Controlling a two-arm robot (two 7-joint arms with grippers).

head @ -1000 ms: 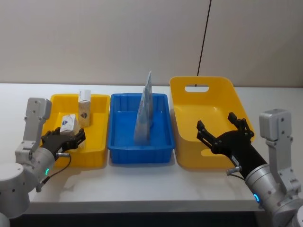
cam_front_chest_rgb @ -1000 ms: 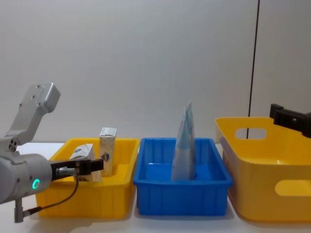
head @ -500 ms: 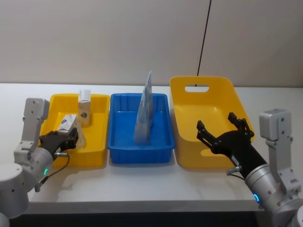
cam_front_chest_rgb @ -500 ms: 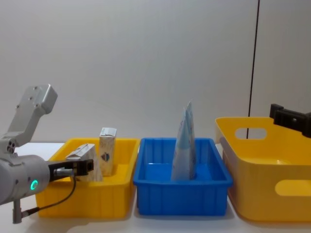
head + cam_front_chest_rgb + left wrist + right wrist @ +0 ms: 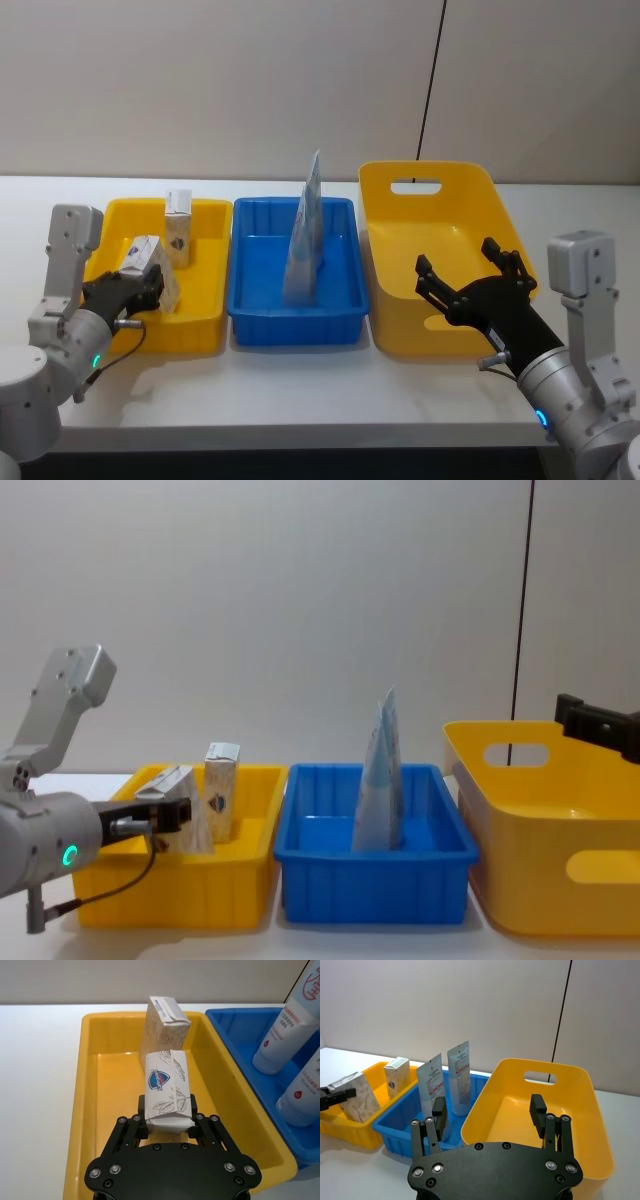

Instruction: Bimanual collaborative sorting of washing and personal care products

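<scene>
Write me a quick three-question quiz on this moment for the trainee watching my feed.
1. True or false: the right gripper is shut.
2. What does the left gripper hold? A) a tube B) a leafy-print carton C) nothing
3. How many tubes stand in the blue tray?

Key
1. False. It is open and empty, at the near side of the large yellow bin.
2. B. The carton is tilted, at the small yellow tray, with the upright carton just beyond it.
3. Two, side by side.
</scene>
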